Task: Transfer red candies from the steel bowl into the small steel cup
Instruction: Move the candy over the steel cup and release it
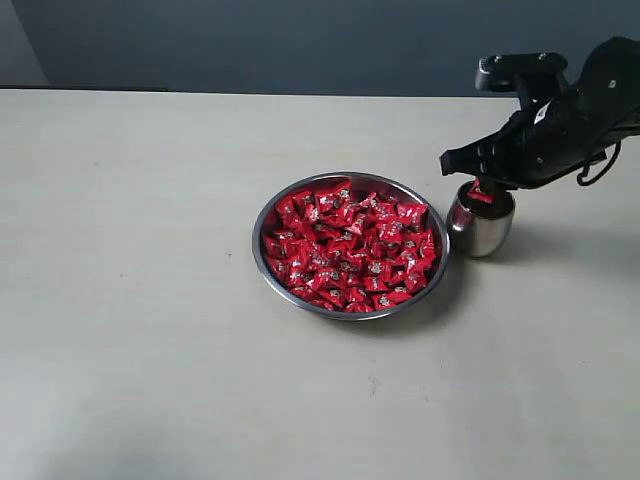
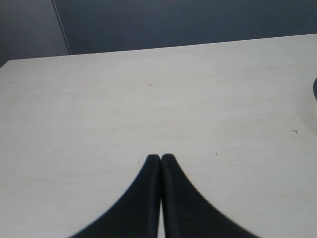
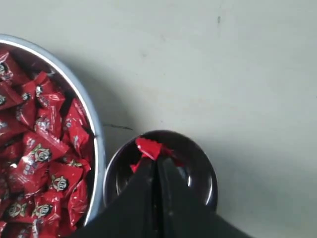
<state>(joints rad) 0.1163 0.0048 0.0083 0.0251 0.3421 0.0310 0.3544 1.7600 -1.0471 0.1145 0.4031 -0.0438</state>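
Black fingers of the right gripper point(image 3: 157, 161) sit closest to the lens in the right wrist view. They are pressed together with hardly a slit between them, and a red candy point(image 3: 148, 148) is pinched at their very tips. That candy hangs over the open mouth of the small steel cup point(image 3: 210, 173). Some red also shows just inside the cup beside the fingers, though it is hard to tell whether that is the same wrapper or another piece.

In the exterior view the cup point(image 1: 480, 225) stands upright right of centre, just beside the right edge of the steel bowl point(image 1: 262, 250). I cannot tell whether the two rims touch. The bowl rests in the middle of the frame on the pale table point(image 1: 130, 320), and the red candies point(image 1: 350, 245) cover its whole bottom in a loose heap. The right arm comes in from the upper right corner and slopes down to the cup, its gripper point(image 1: 478, 190) directly above the cup's mouth.

In the left wrist view the left gripper point(image 2: 161, 157) has its two dark fingers closed tip to tip over bare tabletop, with a dark wall beyond the table's far edge.
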